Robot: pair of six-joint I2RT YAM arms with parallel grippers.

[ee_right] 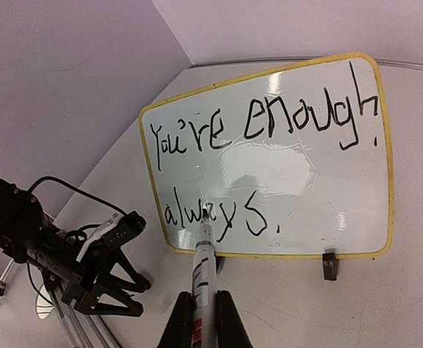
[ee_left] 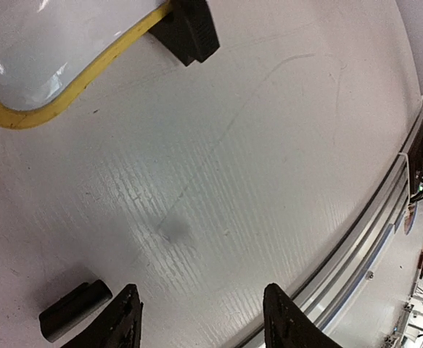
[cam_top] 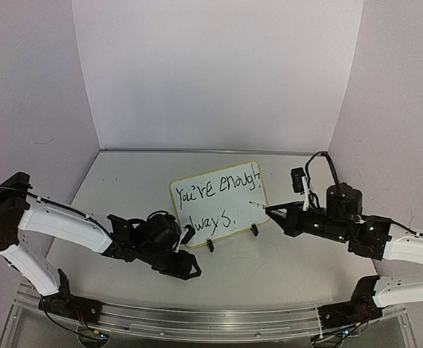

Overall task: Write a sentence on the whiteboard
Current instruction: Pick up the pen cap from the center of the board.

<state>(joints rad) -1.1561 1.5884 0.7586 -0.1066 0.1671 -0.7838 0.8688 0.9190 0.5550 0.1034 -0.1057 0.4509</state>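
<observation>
The whiteboard [cam_top: 218,205] stands in the middle of the tabletop [cam_top: 284,268], between the two arms. It is propped on two black clip feet [cam_top: 210,245] and leans back a little. It is a small white board with rounded corners and a thin yellow rim, and it shows glare from the room lights. The sentence [ee_right: 262,123] is in black marker, in thin, wobbly letters. The upper line reads "You're enough" with a small mark after it, and the lower line reads "always" with a dot at the end. The top line climbs toward the right, and the "enough" is bolder than the rest.

The right fingers [ee_right: 176,326] are clamped on a white marker [ee_right: 202,268], which points at the board. From the wrist its tip lies over the word "always", while from above it sits at the board's right edge. I cannot tell whether it touches. The barrel has a red and black label, too small to read.

The left fingers [ee_left: 124,322] stand apart, holding nothing, low over the tabletop just in front of the board's lower left corner. A short black piece [ee_left: 73,308] lies beside them, and I cannot tell what it is. A metal rail [cam_top: 196,319] runs along the near edge.
</observation>
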